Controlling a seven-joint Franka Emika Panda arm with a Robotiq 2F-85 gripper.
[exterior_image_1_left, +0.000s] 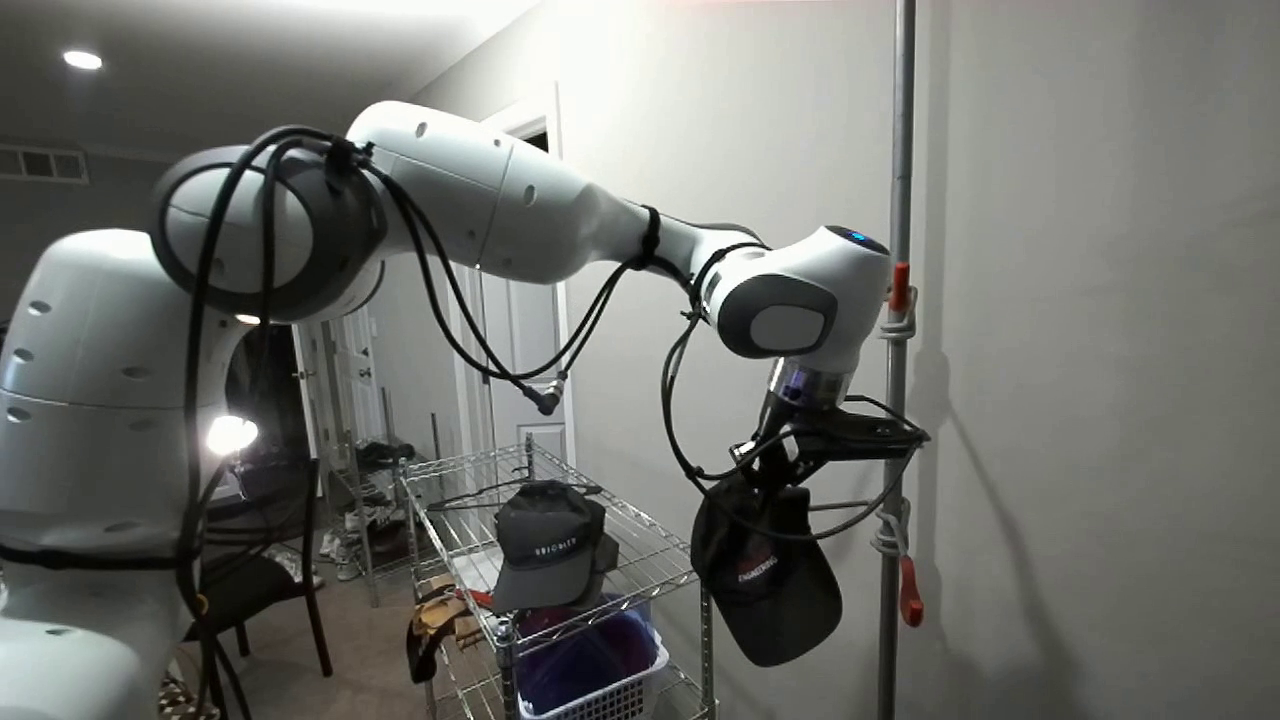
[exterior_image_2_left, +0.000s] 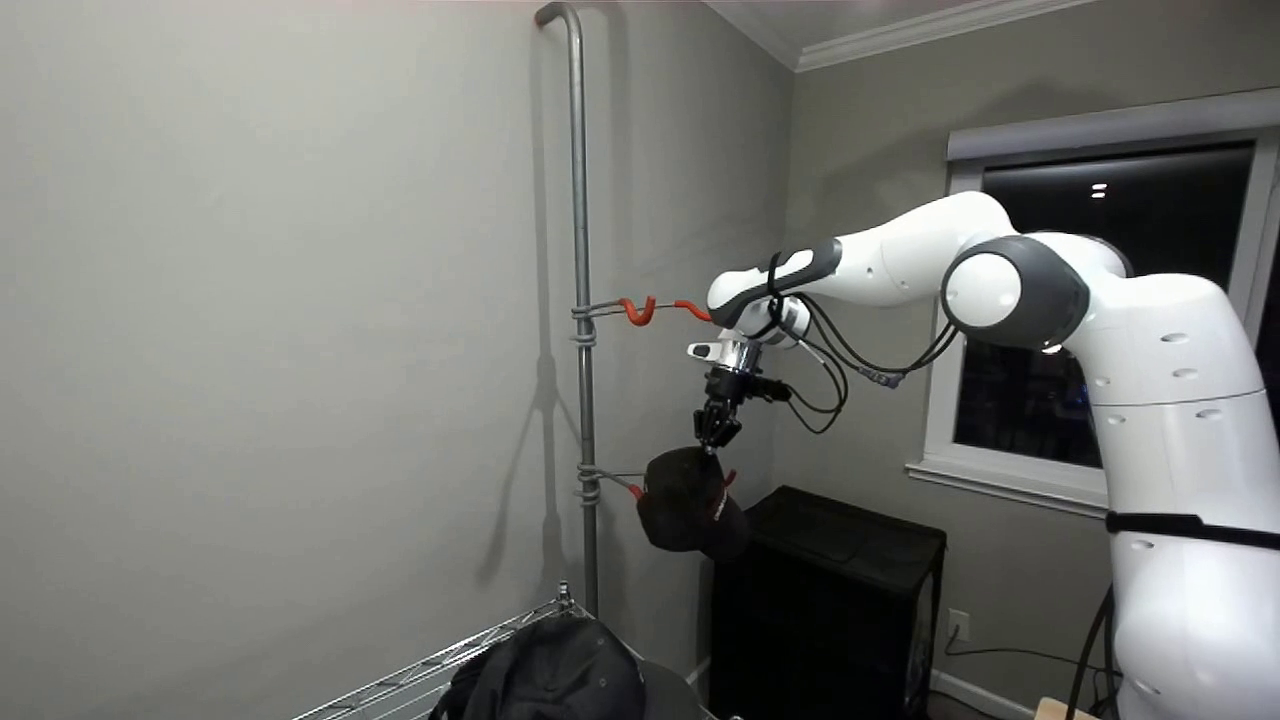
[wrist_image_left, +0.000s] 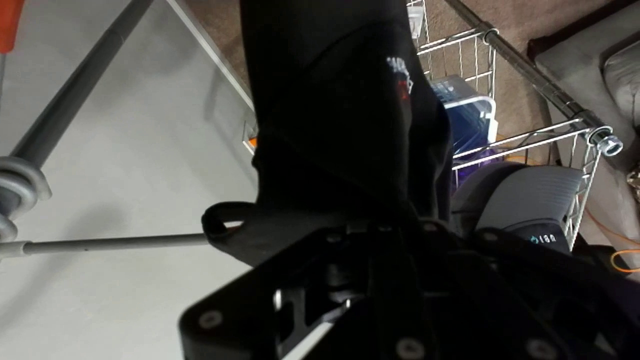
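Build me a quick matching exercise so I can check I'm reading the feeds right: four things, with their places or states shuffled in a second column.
Things
1. tool
2. black cap
3. dark grey cap
4. pole

Places and states
A. resting on the wire rack
B. closed and gripping
C. metal, standing upright
D. hanging brim down

Right pairs: 1-B, 2-D, 3-A, 4-C
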